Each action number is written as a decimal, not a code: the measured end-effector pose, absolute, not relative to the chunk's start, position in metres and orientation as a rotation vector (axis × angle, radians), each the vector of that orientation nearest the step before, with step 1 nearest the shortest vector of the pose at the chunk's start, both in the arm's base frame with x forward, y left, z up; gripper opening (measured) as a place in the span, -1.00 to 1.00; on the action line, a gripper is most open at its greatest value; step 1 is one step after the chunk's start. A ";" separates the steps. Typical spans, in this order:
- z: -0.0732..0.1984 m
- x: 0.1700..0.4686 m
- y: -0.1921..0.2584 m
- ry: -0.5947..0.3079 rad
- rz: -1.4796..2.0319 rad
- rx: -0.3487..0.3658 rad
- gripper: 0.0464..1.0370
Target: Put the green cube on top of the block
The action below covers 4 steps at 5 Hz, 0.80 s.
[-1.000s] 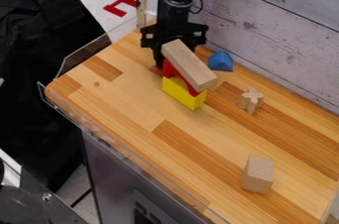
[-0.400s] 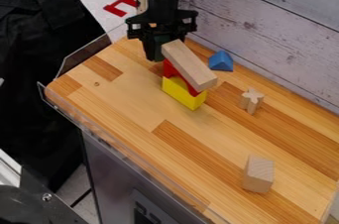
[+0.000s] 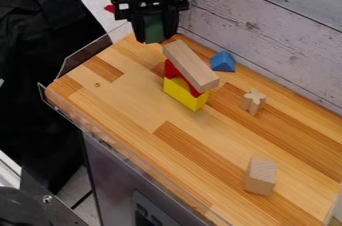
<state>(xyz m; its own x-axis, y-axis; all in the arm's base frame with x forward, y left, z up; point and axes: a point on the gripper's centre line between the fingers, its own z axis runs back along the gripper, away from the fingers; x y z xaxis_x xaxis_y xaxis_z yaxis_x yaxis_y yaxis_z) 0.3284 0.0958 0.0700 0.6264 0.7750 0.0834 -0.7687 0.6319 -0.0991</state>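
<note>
Above the wooden counter point(image 3: 127, 115), the hand point(image 3: 154, 31) clamps the green cube point(image 3: 153, 29).

Three plain wooden pieces were counted: one long block point(image 3: 190, 65), one shorter block point(image 3: 260, 176) and one cross-shaped piece point(image 3: 253, 101). Of coloured blocks, one green cube point(image 3: 154, 29), one red block point(image 3: 171, 70), one yellow block point(image 3: 183, 93) and one blue wedge point(image 3: 222, 62) were tallied. One red item point(image 3: 110, 8) was noted beyond the tabletop.
</note>
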 end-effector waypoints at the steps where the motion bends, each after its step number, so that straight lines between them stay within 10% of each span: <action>1: 0.101 0.327 0.093 -0.195 0.832 -0.058 0.05; 4: 0.130 0.307 0.001 -0.038 0.372 -0.063 0.05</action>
